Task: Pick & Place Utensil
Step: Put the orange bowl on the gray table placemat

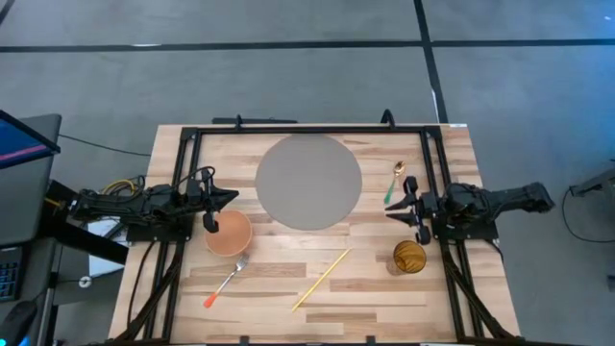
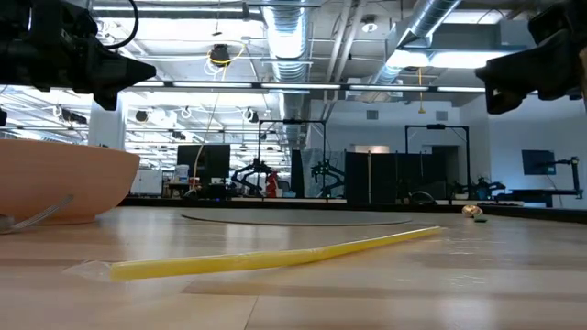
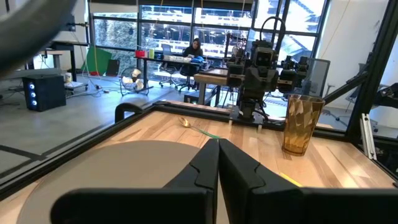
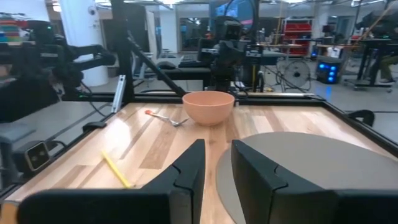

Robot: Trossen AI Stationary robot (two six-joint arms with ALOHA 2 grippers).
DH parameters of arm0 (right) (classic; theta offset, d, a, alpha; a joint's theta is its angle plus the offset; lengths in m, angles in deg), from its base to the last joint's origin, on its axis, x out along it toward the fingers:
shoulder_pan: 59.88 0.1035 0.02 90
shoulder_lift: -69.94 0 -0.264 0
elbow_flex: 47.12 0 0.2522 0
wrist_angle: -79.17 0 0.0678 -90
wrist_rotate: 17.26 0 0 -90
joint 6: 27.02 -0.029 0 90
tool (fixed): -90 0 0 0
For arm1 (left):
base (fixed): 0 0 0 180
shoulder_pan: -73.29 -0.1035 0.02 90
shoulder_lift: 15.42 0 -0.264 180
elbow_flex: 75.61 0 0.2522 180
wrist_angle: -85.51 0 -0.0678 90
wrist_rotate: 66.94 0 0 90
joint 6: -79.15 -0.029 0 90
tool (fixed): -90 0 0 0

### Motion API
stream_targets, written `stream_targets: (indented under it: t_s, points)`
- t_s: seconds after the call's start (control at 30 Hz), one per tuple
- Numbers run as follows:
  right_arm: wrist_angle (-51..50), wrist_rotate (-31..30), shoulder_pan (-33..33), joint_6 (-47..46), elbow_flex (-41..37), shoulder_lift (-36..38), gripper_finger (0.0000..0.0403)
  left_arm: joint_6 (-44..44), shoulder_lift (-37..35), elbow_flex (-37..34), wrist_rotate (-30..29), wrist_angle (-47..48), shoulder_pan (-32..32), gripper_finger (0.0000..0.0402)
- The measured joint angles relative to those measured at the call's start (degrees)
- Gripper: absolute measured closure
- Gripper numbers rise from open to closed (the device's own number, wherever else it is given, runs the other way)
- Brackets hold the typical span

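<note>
Several utensils lie flat on the wooden table: a fork with an orange handle [image 1: 227, 282] [image 4: 165, 117], a yellow stick [image 1: 322, 279] [image 2: 266, 257] [image 4: 117, 169], and a gold spoon with a green handle [image 1: 395, 183] [image 3: 198, 127]. A salmon bowl [image 1: 229, 233] [image 4: 208, 107] and an amber glass [image 1: 408, 258] [image 3: 301, 124] stand upright. My left gripper [image 1: 226, 199] [image 3: 217, 163] hovers shut, level, beside the bowl's far rim. My right gripper [image 1: 392, 207] [image 4: 215, 165] hovers open by a narrow gap, just near of the spoon's handle end.
A round grey mat [image 1: 307, 181] [image 3: 112, 168] [image 4: 298, 168] lies at the table's far middle, between the two grippers. A black frame [image 1: 307, 130] runs along the far and side edges. Bare wood [image 1: 288, 250] shows between bowl and glass.
</note>
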Motion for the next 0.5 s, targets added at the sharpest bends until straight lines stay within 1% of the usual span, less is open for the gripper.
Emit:
stream_targets:
  t_s: [0.37, 0.5]
  points:
    - [-0.05, 0.00, 0.08, 0.00, 0.04, -0.01, 0.0331, -0.05, 0.02, 0.00, 0.00, 0.01, 0.00, 0.0389]
    - [-0.05, 0.00, 0.08, 0.00, 0.04, 0.01, 0.0331, -4.71, 0.01, -0.01, 0.01, 0.01, -0.01, 0.0389]
